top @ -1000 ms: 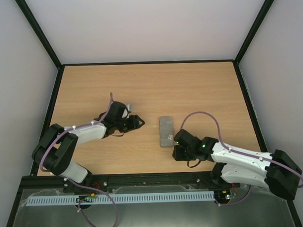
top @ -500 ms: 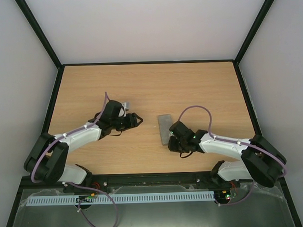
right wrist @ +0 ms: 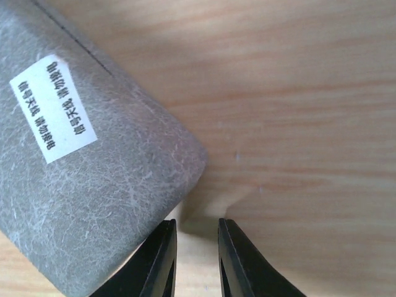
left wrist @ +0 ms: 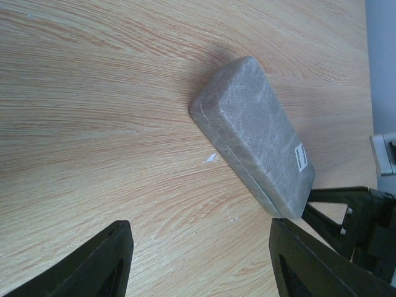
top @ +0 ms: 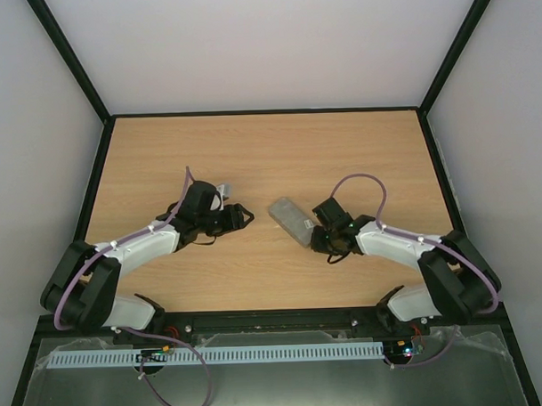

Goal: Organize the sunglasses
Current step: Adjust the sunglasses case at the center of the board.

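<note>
The sunglasses are out of view in every frame. A closed grey rectangular case (top: pixel 289 220) lies diagonally on the wooden table; it also shows in the left wrist view (left wrist: pixel 253 133) and the right wrist view (right wrist: pixel 80 161), with a white label on it. My right gripper (top: pixel 317 234) sits at the case's near right end. Its jaws (right wrist: pixel 197 247) stand a narrow gap apart with nothing between them, and the left finger (right wrist: pixel 162 260) touches the case's corner. My left gripper (top: pixel 244 215) is wide open and empty (left wrist: pixel 201 260), left of the case and apart from it.
A small grey piece (top: pixel 224 187) pokes out behind the left wrist; I cannot tell what it is. A black frame (top: pixel 268 111) borders the table, with white walls beyond. Bare wood lies behind the case and both arms.
My right gripper moved forward against the case's near end. The case turned from nearly straight to diagonal, its far end swinging left. The left gripper shifted slightly.
</note>
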Available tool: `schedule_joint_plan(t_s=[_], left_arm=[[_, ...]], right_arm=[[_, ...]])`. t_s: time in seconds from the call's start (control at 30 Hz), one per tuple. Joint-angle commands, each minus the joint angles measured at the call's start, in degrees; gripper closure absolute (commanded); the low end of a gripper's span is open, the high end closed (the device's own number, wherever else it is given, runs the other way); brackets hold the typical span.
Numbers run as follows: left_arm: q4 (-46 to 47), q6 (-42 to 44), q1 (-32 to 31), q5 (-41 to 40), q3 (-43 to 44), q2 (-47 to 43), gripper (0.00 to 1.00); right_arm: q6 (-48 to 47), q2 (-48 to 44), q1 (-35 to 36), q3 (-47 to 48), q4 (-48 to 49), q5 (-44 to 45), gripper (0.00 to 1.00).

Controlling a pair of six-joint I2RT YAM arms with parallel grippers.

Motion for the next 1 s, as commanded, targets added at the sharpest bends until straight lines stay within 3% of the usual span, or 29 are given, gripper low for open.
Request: schedule_joint_plan(t_s=[0.0,0.53,0.97], left_arm=[[-1.21,0.61,0.36,0.58,-0.28,-1.4,0.37],[-2.39,0.42,0.7,0.27,-1.04,-4.06,0.37],[-4.04,1.19,2.0,-0.17,0.28,-5.31,0.37]], right_arm=[[-3.92,4.62,-2.21,3.83,-1.9,2.62,0.78],[-8.57,19.83,-5.32,20.11,-1.7,3.21,0.78],[-11.95,22.33,-6.12,25.88,-3.06,2.14,0.77]])
